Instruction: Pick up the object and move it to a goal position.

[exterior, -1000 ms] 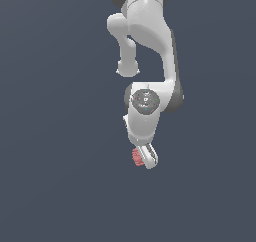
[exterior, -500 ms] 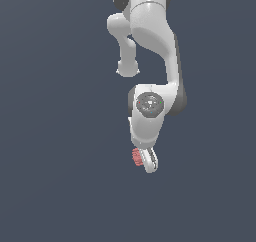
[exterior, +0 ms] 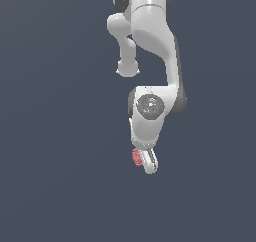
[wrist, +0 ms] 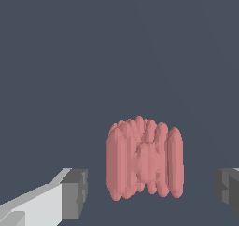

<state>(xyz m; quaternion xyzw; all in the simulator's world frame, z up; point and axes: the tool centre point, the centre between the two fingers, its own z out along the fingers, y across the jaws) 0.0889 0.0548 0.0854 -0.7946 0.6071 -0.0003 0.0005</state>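
Note:
The object [wrist: 144, 159] is a small salmon-red, ridged barrel-shaped lump on the dark grey floor. In the wrist view it stands between my two grey finger pads [wrist: 74, 194], with a clear gap on each side. My gripper [wrist: 151, 192] is open and touches nothing. In the exterior view the object [exterior: 136, 157] peeks out at the exterior view's left of my white gripper [exterior: 148, 163], which is low over the floor and hides most of it.
A flat dark grey floor [exterior: 60, 186] fills both views. My white arm [exterior: 150, 46] comes down from the top of the exterior view. No goal marker shows.
The wrist and hand have lowered slightly toward the object; the object has not moved.

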